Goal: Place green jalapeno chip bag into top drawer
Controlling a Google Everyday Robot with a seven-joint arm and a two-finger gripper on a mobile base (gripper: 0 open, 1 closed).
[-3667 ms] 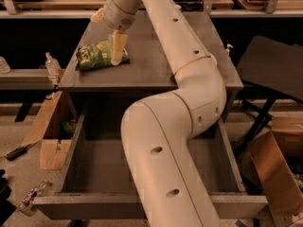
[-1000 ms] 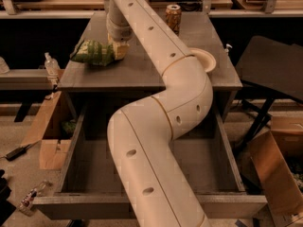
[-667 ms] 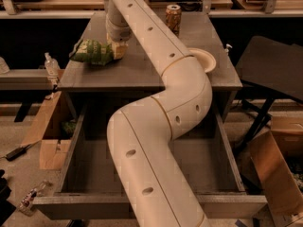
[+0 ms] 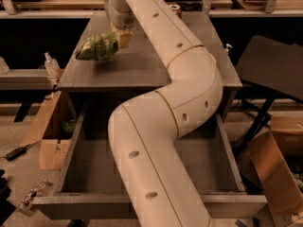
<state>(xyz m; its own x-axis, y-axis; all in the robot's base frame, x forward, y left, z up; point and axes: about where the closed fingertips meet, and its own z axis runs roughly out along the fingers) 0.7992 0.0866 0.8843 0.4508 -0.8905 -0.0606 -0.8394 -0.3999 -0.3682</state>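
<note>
One gripper (image 4: 124, 39), far left, pinches the green jalapeno chip bag (image 4: 97, 48) by its right end; the bag now hangs higher.

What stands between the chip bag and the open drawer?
Only the cabinet top under it and the robot's own arm across the drawer. The gripper holds the chip bag above the top's left side; the drawer's left part looks bare.

Gripper (image 4: 122, 38) at the surface's (image 4: 142, 70) far left, jaws clamped over the green jalapeno chip bag's (image 4: 97, 48) right end, hiding it. The arm (image 4: 165, 126) covers the top drawer's (image 4: 87, 167) middle and most of a can (image 4: 176, 7) at the far edge, then runs off the bottom.
</note>
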